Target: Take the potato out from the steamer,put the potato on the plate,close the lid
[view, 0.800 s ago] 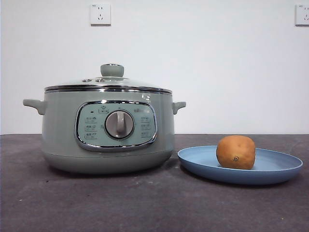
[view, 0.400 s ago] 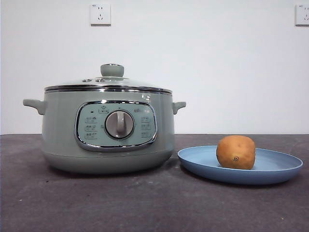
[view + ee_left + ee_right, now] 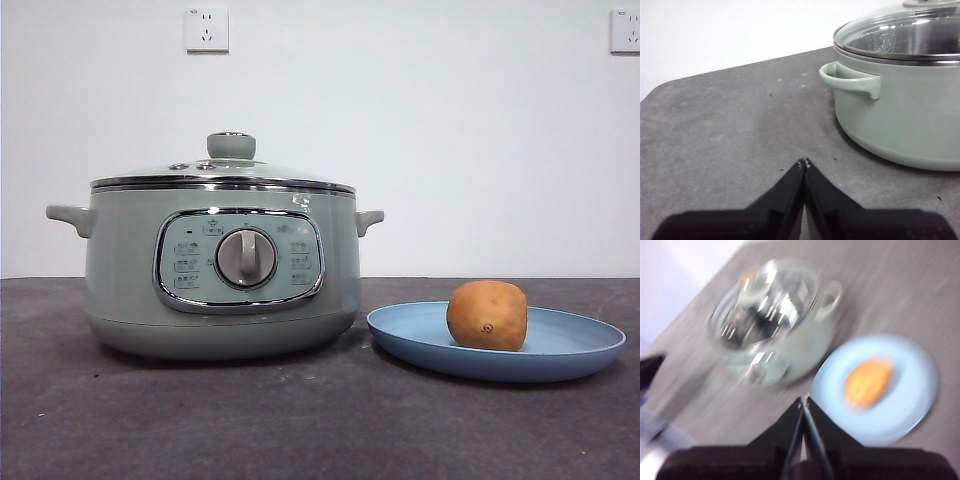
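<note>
- The steamer [image 3: 222,270] stands on the dark table [image 3: 300,420], its control panel and silver dial [image 3: 246,258] facing the front camera.
- The lid [image 3: 222,172] sits closed on the steamer's rim, level, with its green knob [image 3: 231,146] on top.
- The plate [image 3: 560,345] lies on the table just beside the steamer, on the side of the steamer's right-hand handle as the front camera sees it.
- The potato [image 3: 487,315] rests on the plate, toward the half nearer the steamer, with its dark eye spot facing the front camera.
- Left gripper [image 3: 804,162]: jaws pressed together, grasping nothing; it is low over the bare table, near the steamer's side handle [image 3: 850,81] but apart from it.
- Right gripper [image 3: 805,400]: jaws pressed together, grasping nothing; it is raised above the table, looking down on the steamer and plate. This view is blurred, so fine detail cannot be confirmed.
- Neither arm shows in the front view.
- Two wall sockets [image 3: 206,29] are fixed on the white wall behind.
</note>
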